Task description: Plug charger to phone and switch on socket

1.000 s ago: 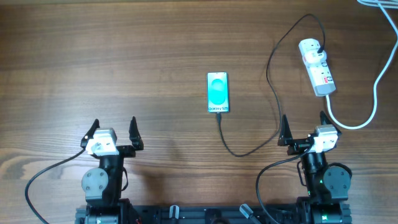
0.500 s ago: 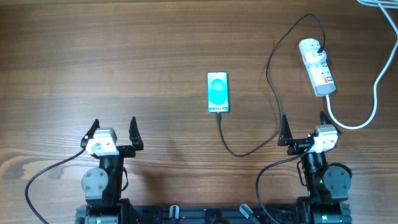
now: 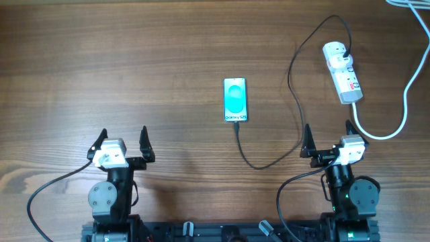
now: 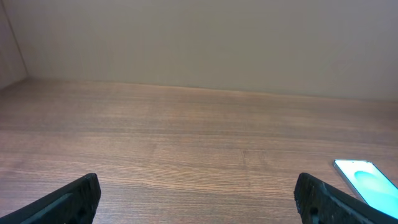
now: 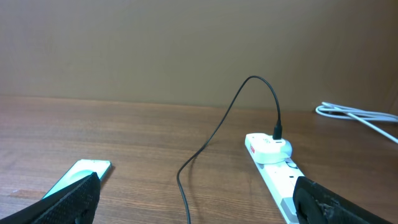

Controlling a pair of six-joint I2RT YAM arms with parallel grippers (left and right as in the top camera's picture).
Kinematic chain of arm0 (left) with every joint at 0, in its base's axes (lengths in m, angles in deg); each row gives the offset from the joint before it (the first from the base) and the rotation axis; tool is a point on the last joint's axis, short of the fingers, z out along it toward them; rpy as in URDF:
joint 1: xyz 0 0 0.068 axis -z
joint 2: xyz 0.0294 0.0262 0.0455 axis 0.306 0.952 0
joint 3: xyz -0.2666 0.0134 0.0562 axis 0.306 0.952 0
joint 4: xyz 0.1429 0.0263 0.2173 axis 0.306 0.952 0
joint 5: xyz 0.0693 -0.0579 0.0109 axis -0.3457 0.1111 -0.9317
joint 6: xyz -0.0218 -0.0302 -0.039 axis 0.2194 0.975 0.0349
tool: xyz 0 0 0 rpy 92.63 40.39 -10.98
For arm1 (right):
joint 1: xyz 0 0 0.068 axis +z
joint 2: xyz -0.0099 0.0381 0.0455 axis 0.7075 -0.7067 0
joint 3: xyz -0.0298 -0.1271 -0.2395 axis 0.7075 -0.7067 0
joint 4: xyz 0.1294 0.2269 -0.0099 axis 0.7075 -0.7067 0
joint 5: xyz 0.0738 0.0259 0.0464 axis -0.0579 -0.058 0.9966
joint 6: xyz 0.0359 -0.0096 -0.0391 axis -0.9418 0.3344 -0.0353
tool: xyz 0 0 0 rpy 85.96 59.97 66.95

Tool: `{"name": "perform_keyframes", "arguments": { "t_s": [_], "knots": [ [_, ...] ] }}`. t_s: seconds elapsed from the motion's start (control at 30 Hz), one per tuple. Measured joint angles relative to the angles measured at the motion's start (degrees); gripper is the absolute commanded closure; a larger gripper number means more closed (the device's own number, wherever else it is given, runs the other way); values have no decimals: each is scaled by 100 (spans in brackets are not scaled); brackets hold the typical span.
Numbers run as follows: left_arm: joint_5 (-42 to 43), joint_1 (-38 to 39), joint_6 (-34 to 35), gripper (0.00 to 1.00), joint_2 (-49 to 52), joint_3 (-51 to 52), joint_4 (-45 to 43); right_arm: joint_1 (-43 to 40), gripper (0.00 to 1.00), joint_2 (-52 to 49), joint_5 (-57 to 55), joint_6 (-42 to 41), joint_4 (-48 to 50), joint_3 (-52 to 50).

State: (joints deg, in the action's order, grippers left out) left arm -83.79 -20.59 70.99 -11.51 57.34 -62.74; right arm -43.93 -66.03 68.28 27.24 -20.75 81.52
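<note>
No movement is recorded against the earlier overhead frames: both arms, the phone and the cable lie exactly where they did.

Left pincer [image 3: 123, 137]: spread wide, pinching nothing, held above bare worktop [image 3: 134, 60] at the near left. In the left wrist view its fingertips [image 4: 79, 198] sit at the lower corners, with wood grain between them.

Right pincer [image 3: 327, 131]: likewise spread wide and holding nothing, at the near right, just short of the socket [image 3: 342, 72].

The phone [image 3: 235, 100] lies flat and face up at mid-worktop, screen lit teal, between the two arms and well apart from both.

The charger [image 3: 289, 70] rises from a white plug [image 3: 334, 49] seated at the far end of the socket. It arcs leftward, runs down toward the right arm, then loops back to the phone's near end. Its tip reaches that edge; whether it is seated in the port cannot be settled from overhead.

The socket lies at the far right, slightly angled, with red marks on its face. Its thick white cord [image 3: 403, 101] curves off the near end and away along the right edge.
</note>
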Motion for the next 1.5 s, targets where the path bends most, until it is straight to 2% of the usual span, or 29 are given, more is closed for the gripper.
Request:
{"name": "perform_keyframes", "arguments": {
  "t_s": [0.87,1.5],
  "knots": [
    [0,0,-15,0,0,0,0,0,0,0,-44,-177,0,0],
    [0,0,-15,0,0,0,0,0,0,0,-44,31,0,0]
  ]
}}
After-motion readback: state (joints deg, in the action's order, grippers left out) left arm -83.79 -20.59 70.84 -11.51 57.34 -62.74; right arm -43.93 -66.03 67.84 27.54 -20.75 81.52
